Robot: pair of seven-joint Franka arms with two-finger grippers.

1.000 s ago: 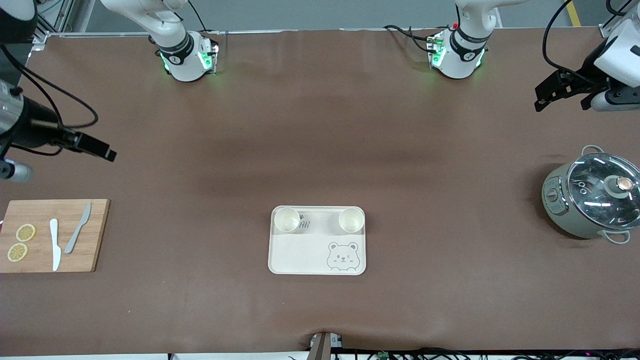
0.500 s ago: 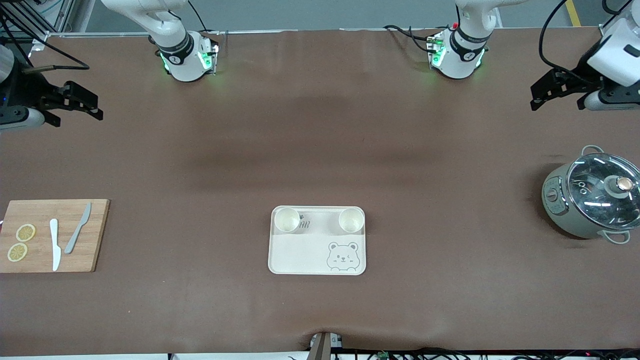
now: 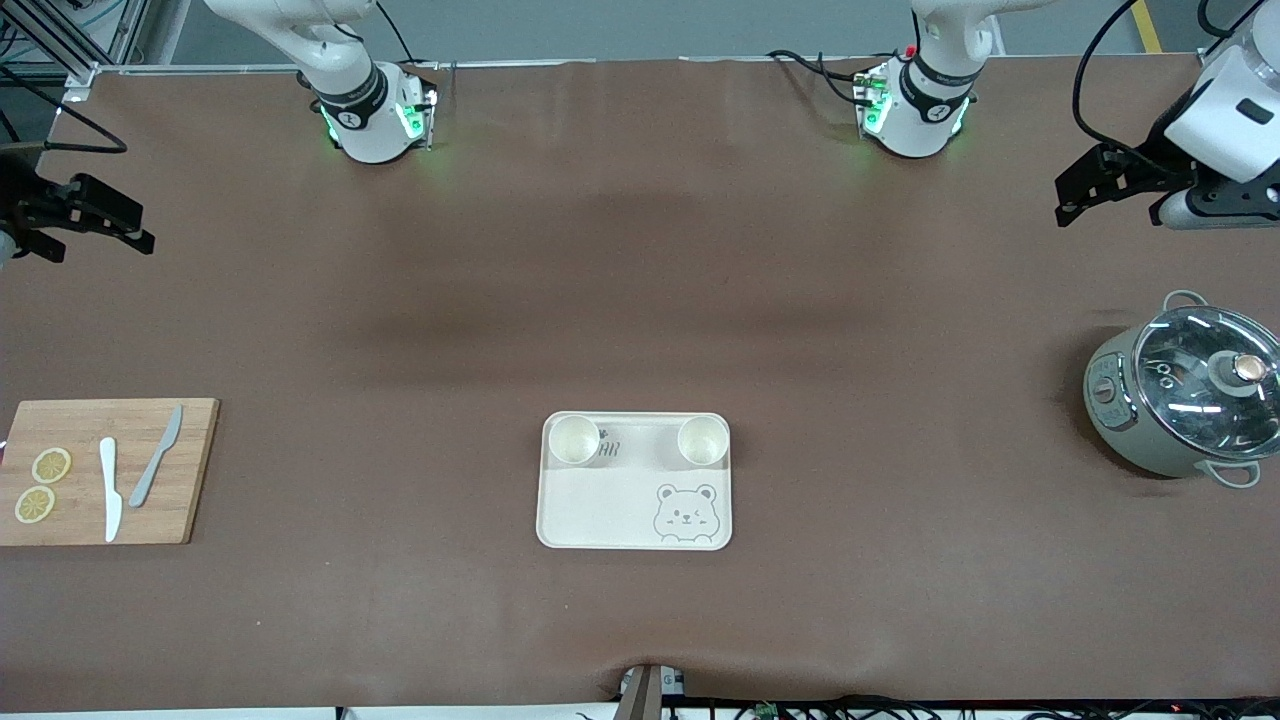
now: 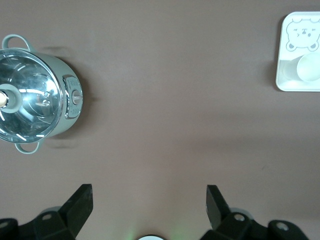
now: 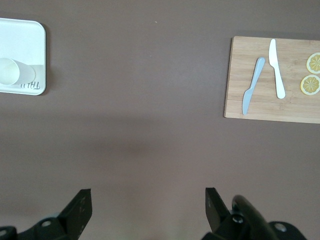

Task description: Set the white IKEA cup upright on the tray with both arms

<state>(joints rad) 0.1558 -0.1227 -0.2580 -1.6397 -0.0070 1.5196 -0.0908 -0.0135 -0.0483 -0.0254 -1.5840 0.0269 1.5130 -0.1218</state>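
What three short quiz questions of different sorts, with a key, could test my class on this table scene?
1. True or false: both cups stand upright on the tray.
2. How many knives lie on the cutting board?
3. Which does the left gripper hold? A) a cup B) the pot's lid C) nothing

Key: 1 true; 2 two; 3 C. The right gripper is open and empty too, over bare table toward the right arm's end.
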